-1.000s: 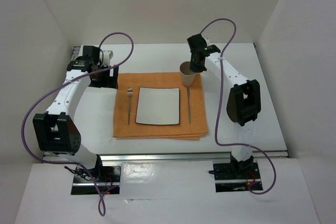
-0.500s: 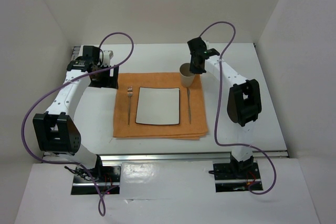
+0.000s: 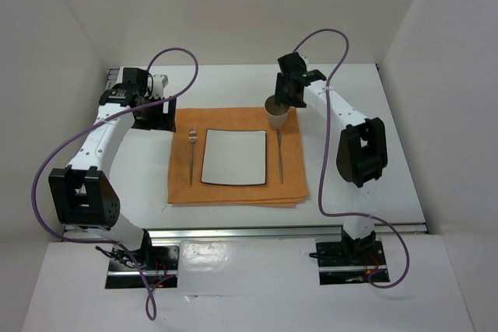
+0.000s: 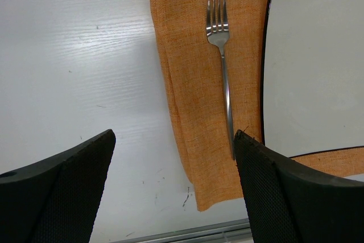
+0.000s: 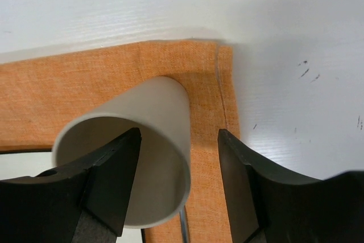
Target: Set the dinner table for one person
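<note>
Your right gripper (image 5: pixel 179 135) had its jaws apart astride the wall of the beige cup (image 5: pixel 153 112), one finger at the cup's mouth and the other outside, clear of the wall. The cup stood on the far right corner of the orange placemat (image 3: pixel 233 192). That lay on the white table (image 3: pixel 373 153), with a square plate (image 3: pixel 233 157) between fork (image 3: pixel 191 149) and knife (image 3: pixel 279 157). Your left gripper (image 4: pixel 174 135) hung spread wide, holding nothing, over the placemat's left edge.
</note>
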